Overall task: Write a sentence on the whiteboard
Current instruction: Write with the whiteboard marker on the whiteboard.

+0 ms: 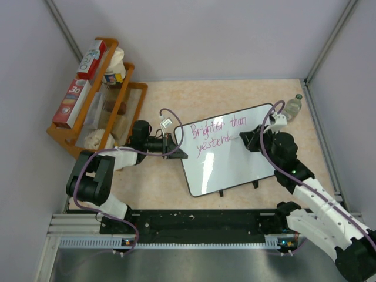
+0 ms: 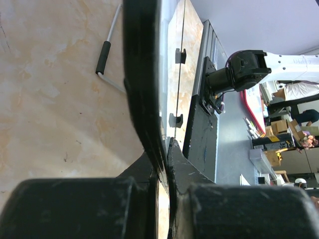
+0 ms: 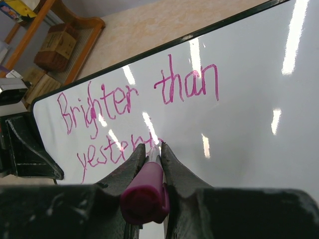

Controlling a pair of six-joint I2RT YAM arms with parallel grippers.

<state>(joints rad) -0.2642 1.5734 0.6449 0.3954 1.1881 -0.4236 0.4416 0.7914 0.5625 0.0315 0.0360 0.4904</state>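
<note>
The whiteboard (image 1: 235,167) lies tilted on the table, and its left edge (image 2: 144,74) is clamped between the jaws of my left gripper (image 1: 176,145) (image 2: 167,149). The sentence (image 1: 217,134) is in pink marker and reads "Brighter than" over "yesterd" (image 3: 129,99). My right gripper (image 1: 245,140) (image 3: 152,147) is shut on a pink marker (image 3: 147,189). It holds the marker nearly level, and its tip touches the whiteboard (image 3: 249,124) at the end of the second line.
A wooden rack (image 1: 97,111) with boxes and bags stands at the back left. A clear bottle (image 1: 292,107) stands at the back right, just beyond the board's corner. Grey walls close in both sides. The board's black feet (image 1: 238,189) point toward the arm bases.
</note>
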